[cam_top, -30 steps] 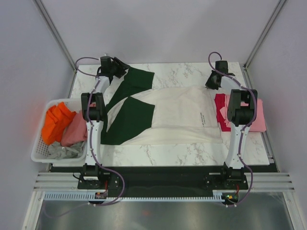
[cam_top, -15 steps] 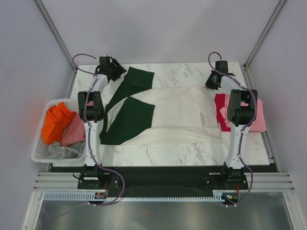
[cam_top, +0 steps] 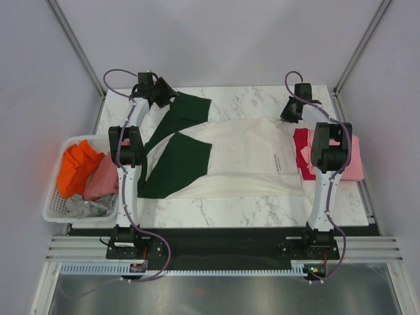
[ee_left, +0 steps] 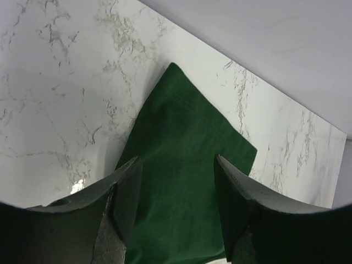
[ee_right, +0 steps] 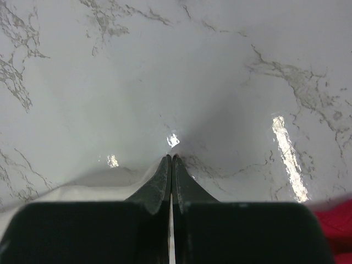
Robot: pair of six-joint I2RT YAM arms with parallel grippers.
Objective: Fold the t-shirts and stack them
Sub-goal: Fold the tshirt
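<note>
At the left, a white basket (cam_top: pixel 49 209) holds orange (cam_top: pixel 75 167), dusty-rose (cam_top: pixel 102 182) and grey (cam_top: pixel 85 207) t-shirts. The left arm reaches to the far left corner of the table (cam_top: pixel 249 98), and the left gripper (ee_left: pixel 176 165) points down with its jaws apart over a dark green sleeve (cam_top: pixel 187 108). The cream t-shirt (cam_top: pixel 243 161) lies flat with its long axis across the table and its sleeves to the left. The right gripper (ee_right: pixel 171 159) has its fingers pressed together at the shirt's far edge; whether it pinches cloth I cannot tell. Crimson (cam_top: pixel 302 154) and pink (cam_top: pixel 354 164) t-shirts lie on the right.
</note>
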